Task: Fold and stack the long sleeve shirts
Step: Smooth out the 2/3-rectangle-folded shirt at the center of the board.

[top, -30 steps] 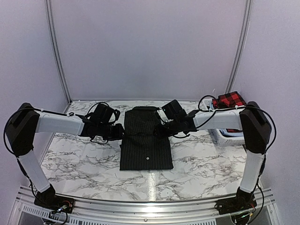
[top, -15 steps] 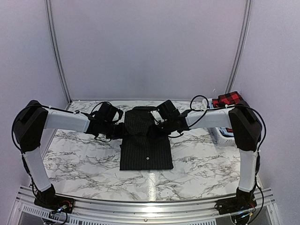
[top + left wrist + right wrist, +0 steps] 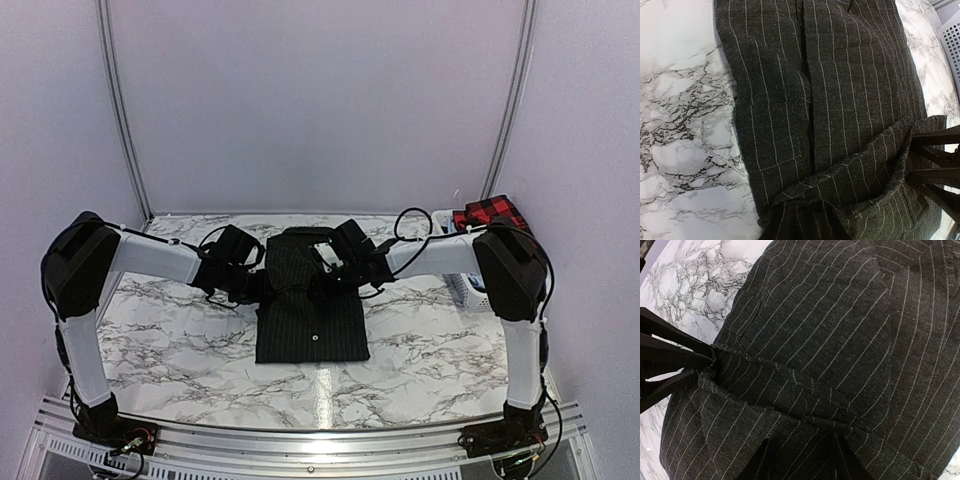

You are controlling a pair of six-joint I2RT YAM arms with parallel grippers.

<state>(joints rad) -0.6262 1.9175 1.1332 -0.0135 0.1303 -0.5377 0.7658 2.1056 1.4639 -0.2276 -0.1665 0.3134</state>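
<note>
The black pinstriped shirt (image 3: 308,315) lies flat on the marble table, collar at the far end. My left gripper (image 3: 263,286) is at its left side and my right gripper (image 3: 326,279) at its right side, both about halfway up the shirt. In the left wrist view (image 3: 810,222) and the right wrist view (image 3: 800,447) a raised fold of pinstriped cloth covers each gripper's fingers, which are part open. The right gripper's dark fingers (image 3: 935,160) show in the left wrist view, and the left gripper's fingers (image 3: 670,357) in the right wrist view. The red-and-black checked shirt (image 3: 490,212) sits in the basket.
A white lattice basket (image 3: 470,291) stands at the table's right edge behind the right arm. The marble table (image 3: 160,340) shows bare to the left, right and front of the shirt. Grey walls close in the back and both sides.
Both grippers have moved inward toward the shirt's middle, coming closer together and bunching a fold of cloth between them.
</note>
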